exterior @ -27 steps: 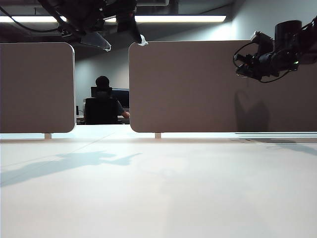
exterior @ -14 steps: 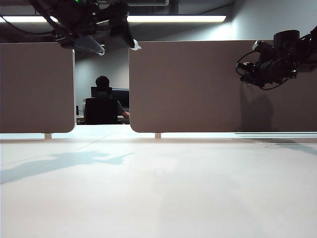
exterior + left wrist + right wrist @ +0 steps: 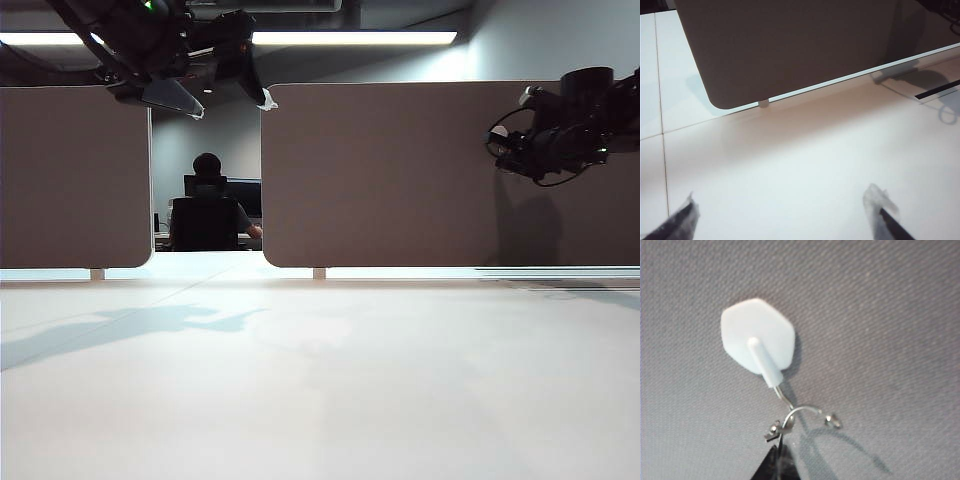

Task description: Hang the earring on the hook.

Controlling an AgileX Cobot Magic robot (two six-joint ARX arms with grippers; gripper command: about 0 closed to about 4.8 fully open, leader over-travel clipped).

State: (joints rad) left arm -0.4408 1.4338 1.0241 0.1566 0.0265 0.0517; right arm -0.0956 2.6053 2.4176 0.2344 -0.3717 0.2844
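In the right wrist view the hook (image 3: 758, 335) is a white hexagonal pad on the grey fabric panel, with a thin metal prong (image 3: 785, 396) sticking out. The earring (image 3: 807, 411), a thin silvery wire hoop with a small cross piece, crosses the prong's tip; I cannot tell whether it rests on it. My right gripper (image 3: 780, 452) is shut on the earring at the cross-piece end. In the exterior view the right gripper (image 3: 503, 142) is high up against the right panel. My left gripper (image 3: 228, 100) hangs open at the upper left, empty (image 3: 782, 216).
Two upright grey divider panels (image 3: 400, 170) stand along the back of the white table (image 3: 320, 380), with a gap between them. A seated person (image 3: 207, 205) shows through the gap. The left wrist view looks down on the panel's rounded lower corner (image 3: 720, 100).
My right gripper has moved right and closer to the panel, its shadow drawing in beside it. The left gripper has drifted slightly left and down, still open.
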